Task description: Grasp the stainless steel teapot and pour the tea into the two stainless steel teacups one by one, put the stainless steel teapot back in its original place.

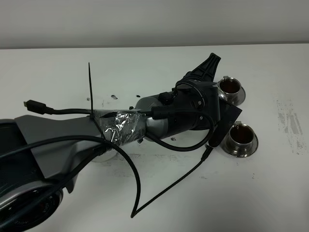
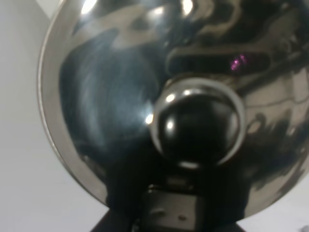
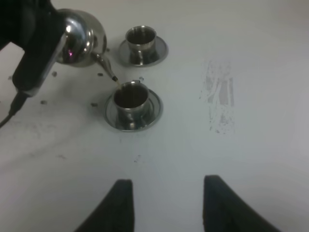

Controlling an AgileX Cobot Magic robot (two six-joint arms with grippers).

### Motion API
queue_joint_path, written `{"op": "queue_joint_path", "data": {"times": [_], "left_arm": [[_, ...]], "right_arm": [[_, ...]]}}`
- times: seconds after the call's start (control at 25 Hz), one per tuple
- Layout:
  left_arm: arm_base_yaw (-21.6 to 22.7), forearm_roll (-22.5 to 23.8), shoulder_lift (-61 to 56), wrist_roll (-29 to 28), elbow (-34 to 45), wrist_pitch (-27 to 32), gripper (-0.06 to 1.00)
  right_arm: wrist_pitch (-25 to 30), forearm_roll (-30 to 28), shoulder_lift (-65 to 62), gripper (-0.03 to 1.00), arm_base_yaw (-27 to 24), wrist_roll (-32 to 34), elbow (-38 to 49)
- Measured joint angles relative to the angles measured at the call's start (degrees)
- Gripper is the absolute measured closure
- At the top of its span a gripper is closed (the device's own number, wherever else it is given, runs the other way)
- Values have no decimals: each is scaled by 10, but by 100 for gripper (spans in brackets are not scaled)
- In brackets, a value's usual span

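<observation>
My left gripper (image 1: 208,67) reaches across to the right and is shut on the stainless steel teapot (image 3: 79,41), holding it tilted. The pot fills the left wrist view, with its knobbed lid (image 2: 195,125) in the middle and the gripper (image 2: 174,212) at its handle side. In the high view my arm hides the pot. Its spout (image 3: 107,66) ends just over the rim of the near teacup (image 3: 130,99), which is the front cup (image 1: 241,137) in the high view. The other teacup (image 1: 231,87) stands behind it (image 3: 141,38). Both sit on saucers and hold reddish-brown tea. My right gripper (image 3: 166,203) is partly open and empty, high over the table in front of the cups.
The white table (image 1: 159,63) carries grey smudges (image 1: 289,121) right of the cups and small dark specks (image 1: 113,96) near the middle. Loose black cables (image 1: 159,193) hang from my left arm over the table's front half.
</observation>
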Motion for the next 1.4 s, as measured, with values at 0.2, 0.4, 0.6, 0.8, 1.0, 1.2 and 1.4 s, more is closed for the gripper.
{"op": "queue_joint_path", "data": {"times": [0.2, 0.4, 0.6, 0.8, 1.0, 1.2, 1.4], "left_arm": [[3, -101, -13, -9, 0, 22, 76], [10, -200, -20, -43, 0, 55, 76], [12, -270, -53, -100, 2, 85, 76], [12, -305, -135, -122, 74, 89, 76], [14, -355, -173, -157, 125, 104, 76], [24, -432, -173, -172, 156, 95, 76], [36, -450, -172, -187, 204, 41, 76]], "right_arm": [[0, 0, 0, 64, 0, 0, 0], [0, 0, 0, 64, 0, 0, 0], [0, 0, 0, 64, 0, 0, 0], [0, 0, 0, 64, 0, -1, 0], [0, 0, 0, 64, 0, 0, 0], [0, 0, 0, 64, 0, 0, 0], [0, 0, 0, 64, 0, 0, 0]]}}
